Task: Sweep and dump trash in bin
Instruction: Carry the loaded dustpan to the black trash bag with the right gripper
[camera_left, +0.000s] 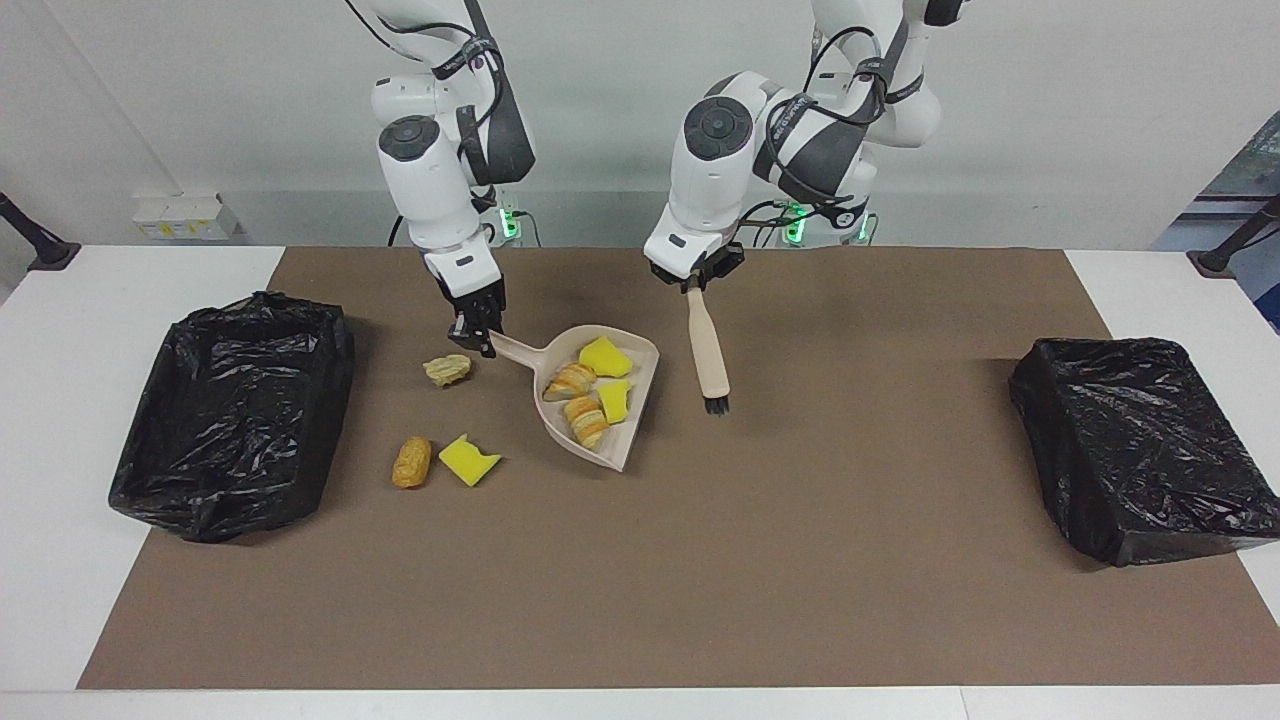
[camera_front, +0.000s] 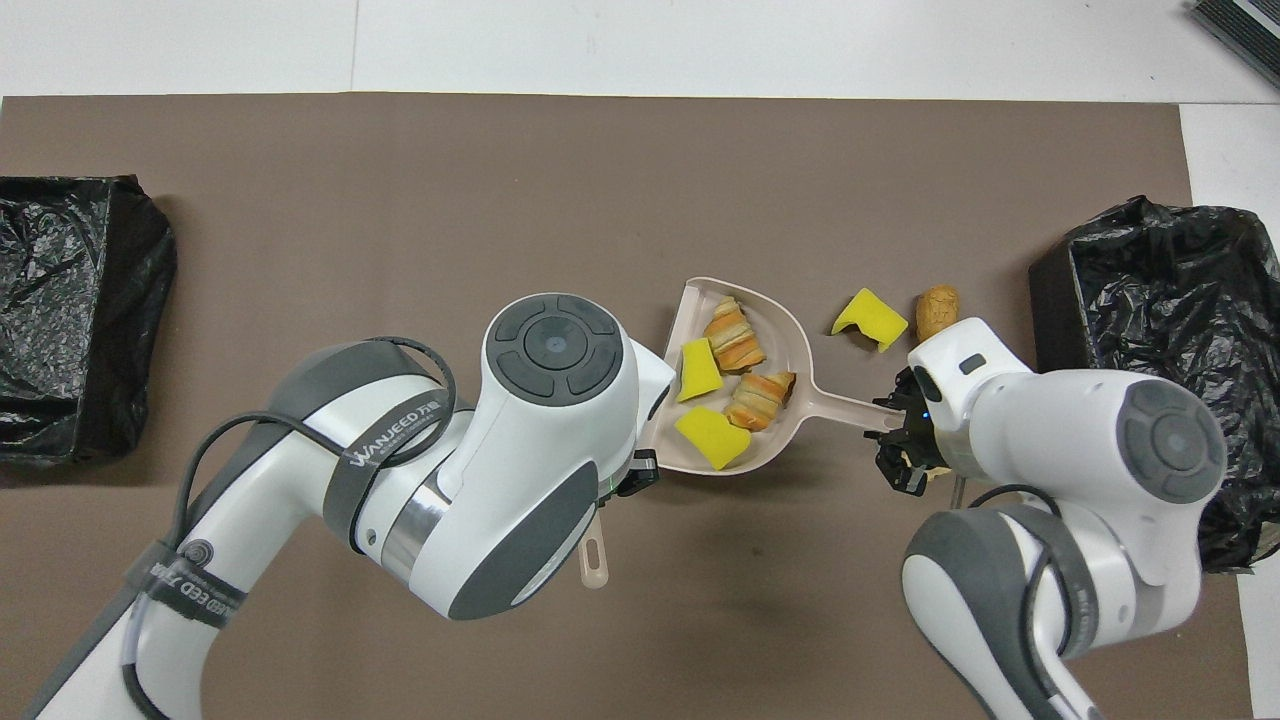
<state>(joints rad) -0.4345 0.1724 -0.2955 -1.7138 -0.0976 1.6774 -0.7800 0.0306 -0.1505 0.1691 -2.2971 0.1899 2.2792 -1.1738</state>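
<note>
Trash, seven scraps. Four sit in the dustpan (camera_left: 600, 385): two yellow sponge chunks (camera_left: 604, 357) and two bread lumps (camera_left: 570, 381), toward the pan's back wall and middle. Three lie loose on the brown mat (camera_left: 700, 560): one pale lump (camera_left: 447, 370) just beside the pan's handle, plus a bread lump (camera_left: 411, 461) and a sponge chunk (camera_left: 469, 460) side by side, farther from the robots, toward the bin (camera_left: 235, 410) at the right arm's end of the table.

Right gripper (camera_left: 472, 337): jaws pinched on the tip of the pan's handle; the pan looks lifted clear of the mat, lip tilted down. Left gripper (camera_left: 697, 277): jaws pressed on the top of the brush (camera_left: 706, 350), which hangs bristles down, apart from the pan.

Judged step: carry the load to the nearest bin. To do it well, raise the lip before travelling so nothing rolls off the open edge; move smoothly; pass above the loose scraps; bring the lip well over the liner's rim before tipping. Brush waits off to the side. A second bin (camera_left: 1140, 445) stands at the left arm's end.
</note>
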